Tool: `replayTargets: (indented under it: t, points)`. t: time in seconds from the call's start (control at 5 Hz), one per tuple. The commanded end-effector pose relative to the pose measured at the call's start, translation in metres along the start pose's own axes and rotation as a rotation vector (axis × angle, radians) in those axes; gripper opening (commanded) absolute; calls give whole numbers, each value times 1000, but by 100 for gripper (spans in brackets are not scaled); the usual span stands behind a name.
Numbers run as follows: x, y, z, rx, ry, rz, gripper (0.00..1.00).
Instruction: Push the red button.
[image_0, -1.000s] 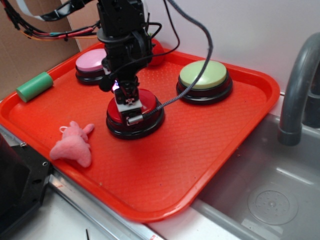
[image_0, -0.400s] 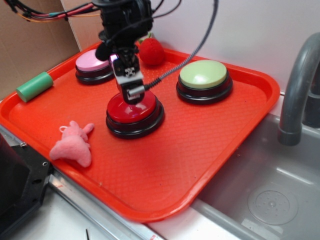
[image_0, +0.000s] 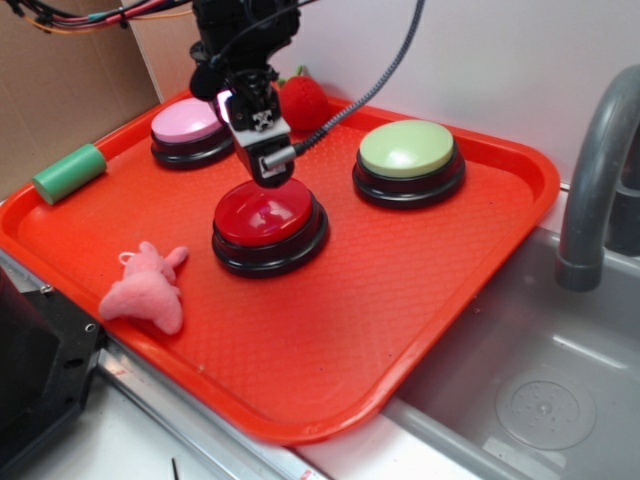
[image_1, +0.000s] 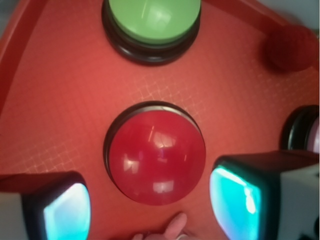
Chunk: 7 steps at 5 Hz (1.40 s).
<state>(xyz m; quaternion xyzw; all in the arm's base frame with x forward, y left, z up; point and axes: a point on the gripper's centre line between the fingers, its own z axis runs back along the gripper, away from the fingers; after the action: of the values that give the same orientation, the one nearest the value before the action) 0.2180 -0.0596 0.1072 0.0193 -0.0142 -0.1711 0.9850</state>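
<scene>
The red button (image_0: 268, 225) is seen in the middle of the orange tray (image_0: 420, 290), between the pink-topped button (image_0: 188, 130) and the green-topped button (image_0: 408, 160). The gripper (image_0: 268, 165) is held just above it, clear of the dome, its fingers (image_1: 55, 207) spread apart with nothing between them.

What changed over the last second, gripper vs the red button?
The gripper lifted off the red button and now hangs above its rear edge, holding nothing. The red button, pink button, green button, strawberry, pink plush toy and green cylinder stayed put.
</scene>
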Motion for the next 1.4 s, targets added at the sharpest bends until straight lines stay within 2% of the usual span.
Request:
replayTargets:
  t: [0.0, 0.4, 0.8, 1.2]
  points:
    - [10, -1, 30, -5, -80, 33, 100]
    - [11, 0, 38, -25, -74, 48, 100]
    - [11, -1, 43, -24, -62, 53, 100]
    - [10, -3, 52, -16, -76, 54, 100]
